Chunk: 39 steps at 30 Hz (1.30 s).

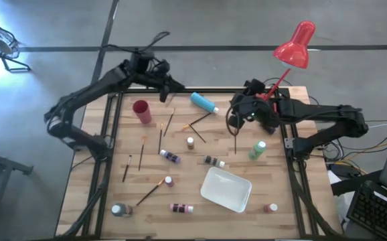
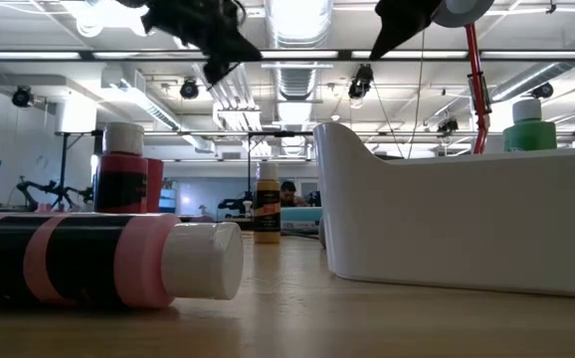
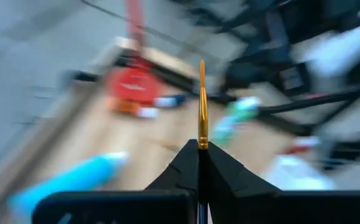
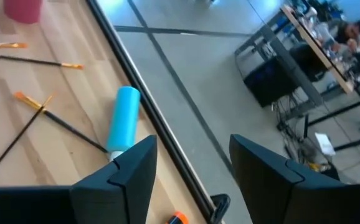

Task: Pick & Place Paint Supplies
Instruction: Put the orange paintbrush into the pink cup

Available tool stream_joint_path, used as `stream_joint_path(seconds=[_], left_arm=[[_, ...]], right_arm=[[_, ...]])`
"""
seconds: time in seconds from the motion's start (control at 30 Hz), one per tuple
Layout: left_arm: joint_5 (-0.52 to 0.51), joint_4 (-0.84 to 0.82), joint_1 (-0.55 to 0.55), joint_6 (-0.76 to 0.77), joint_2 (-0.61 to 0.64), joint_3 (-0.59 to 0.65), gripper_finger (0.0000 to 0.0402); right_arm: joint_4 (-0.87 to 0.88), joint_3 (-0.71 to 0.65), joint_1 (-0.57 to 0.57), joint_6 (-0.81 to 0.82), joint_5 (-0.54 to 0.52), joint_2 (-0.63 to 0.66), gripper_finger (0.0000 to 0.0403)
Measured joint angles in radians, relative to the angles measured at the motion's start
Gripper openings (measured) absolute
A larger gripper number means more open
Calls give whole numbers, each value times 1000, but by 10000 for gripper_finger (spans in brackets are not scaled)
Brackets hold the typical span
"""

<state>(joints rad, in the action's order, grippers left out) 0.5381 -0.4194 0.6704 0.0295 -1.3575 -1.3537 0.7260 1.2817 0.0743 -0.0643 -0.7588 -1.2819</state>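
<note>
The left gripper is clenched on a thin paintbrush with an orange-gold ferrule, holding it above the far left part of the table, near the red cup. The right gripper stands released with nothing between its fingers, above the far right part of the table. Other brushes lie scattered on the wood among white-capped paint bottles: a light blue one near the far edge, a green one, a purple one and a pink-and-black one on its side. The white tray appears empty. Whether the red cup holds anything cannot be told.
</note>
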Motion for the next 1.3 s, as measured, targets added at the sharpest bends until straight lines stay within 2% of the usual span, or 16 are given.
stream_joint_path(seconds=[0.1,0.17,0.3,0.5,0.73,0.87,0.97,1.13,1.3], left_arm=[[-241,-29,-40,-83,91,11,12],[-340,-14,-62,-114,150,42,12],[-435,99,-67,-117,276,164,12],[-627,318,-61,-108,457,472,12],[-670,776,-59,-121,559,806,12],[-744,892,-57,-73,563,917,12],[-764,924,-55,-63,548,951,12],[-820,933,-51,-69,522,939,12],[-882,912,-51,-78,561,935,12]], right_arm=[[-4,-20,21,13,0,16,192],[-11,-40,36,25,1,23,187],[-33,-84,65,61,1,23,177],[-176,-171,87,6,32,22,171],[-327,-211,100,-32,61,24,189],[-364,-211,103,-26,61,24,199],[-373,-210,104,-26,61,24,203],[-419,-208,104,-47,61,24,197],[-418,-209,104,-44,60,24,185]])
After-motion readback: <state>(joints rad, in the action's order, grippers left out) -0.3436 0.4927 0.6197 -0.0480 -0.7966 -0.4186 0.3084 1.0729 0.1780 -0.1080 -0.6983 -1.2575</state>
